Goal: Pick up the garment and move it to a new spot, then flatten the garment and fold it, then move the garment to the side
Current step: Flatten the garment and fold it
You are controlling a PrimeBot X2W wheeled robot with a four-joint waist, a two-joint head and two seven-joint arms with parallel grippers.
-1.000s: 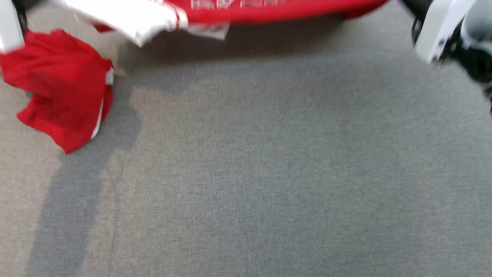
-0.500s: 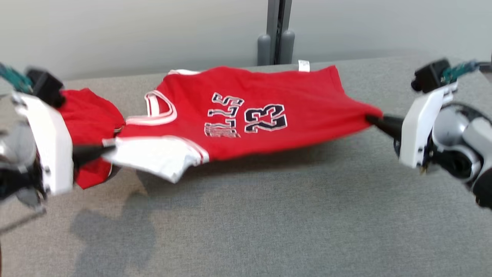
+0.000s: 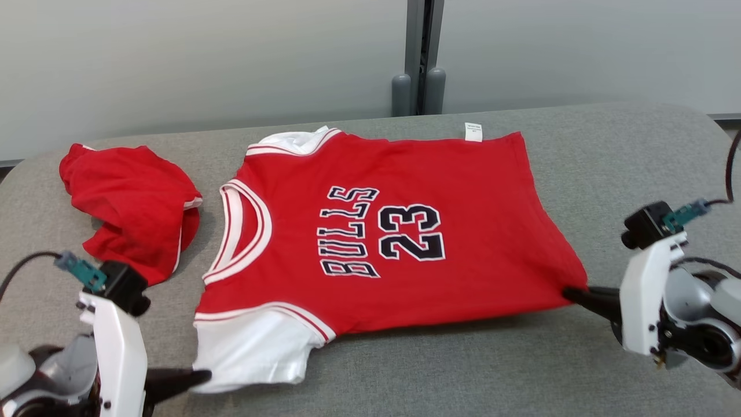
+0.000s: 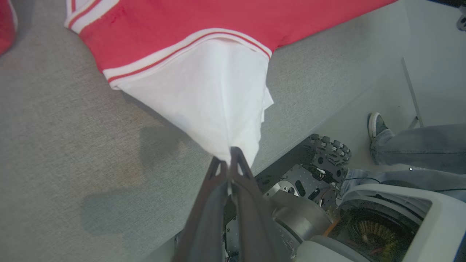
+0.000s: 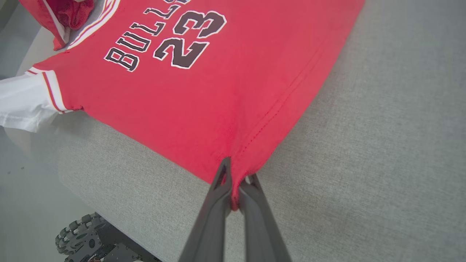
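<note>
on the table (image 3: pixel 440 376), left gripper (image 3: pixel 200 377) clamps jersey (image 3: pixel 405 191) sleeve edge, right gripper (image 3: pixel 571 294) hem corner.

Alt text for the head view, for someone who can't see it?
A red Bulls 23 jersey lies spread on a grey table, its white sleeve pinched by the left gripper and its near hem corner by the right gripper. A second red garment lies crumpled to its left.

The red fabric jersey with white sleeves (image 3: pixel 463 191) is showing "BULLS" and the number "23" on its chest in dark, white-edged block characters. The small white tag (image 3: pixel 473 131) at its hem is carrying print too small to read.
</note>
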